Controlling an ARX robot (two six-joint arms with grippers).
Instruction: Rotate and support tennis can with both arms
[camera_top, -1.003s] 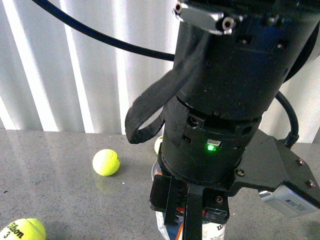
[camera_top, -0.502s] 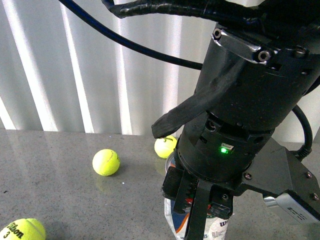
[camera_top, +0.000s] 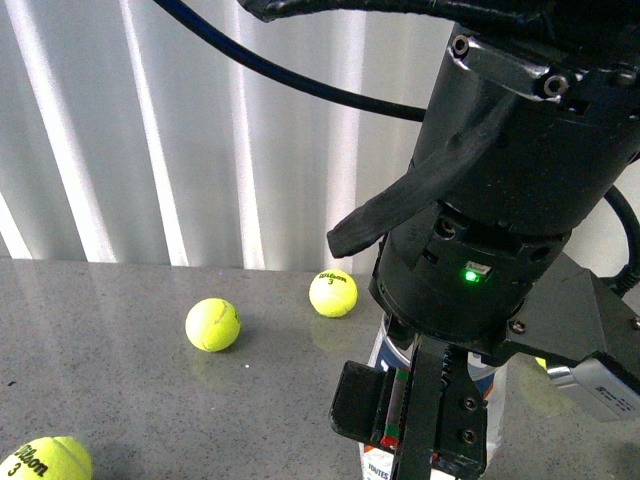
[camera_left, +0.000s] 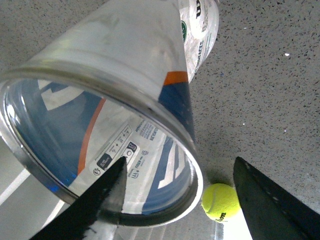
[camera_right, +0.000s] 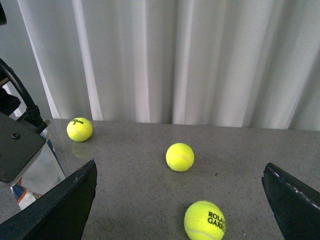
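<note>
The tennis can (camera_top: 492, 388) stands on the grey table, mostly hidden behind my left arm in the front view. Seen from the left wrist, the can (camera_left: 125, 65) is clear with a metal rim, a navy and white label and an orange stripe. Its open mouth faces the camera. My left gripper (camera_left: 180, 165) is open at the rim, one finger over the mouth and the other outside the wall. The left gripper (camera_top: 400, 420) hangs low in front of the can. My right gripper (camera_right: 180, 167) is open above bare table, away from the can (camera_right: 40, 172).
Yellow-green tennis balls lie loose: two (camera_top: 212, 324) (camera_top: 332, 293) at mid table and one (camera_top: 40, 462) at the front left. Under the right gripper lie a plain ball (camera_right: 180, 156) and a lettered one (camera_right: 205, 221). White curtain folds (camera_top: 150, 130) back the table.
My left arm has swung to the right across the front view and the can has shifted right with it. The ball by the curtain is now uncovered.
</note>
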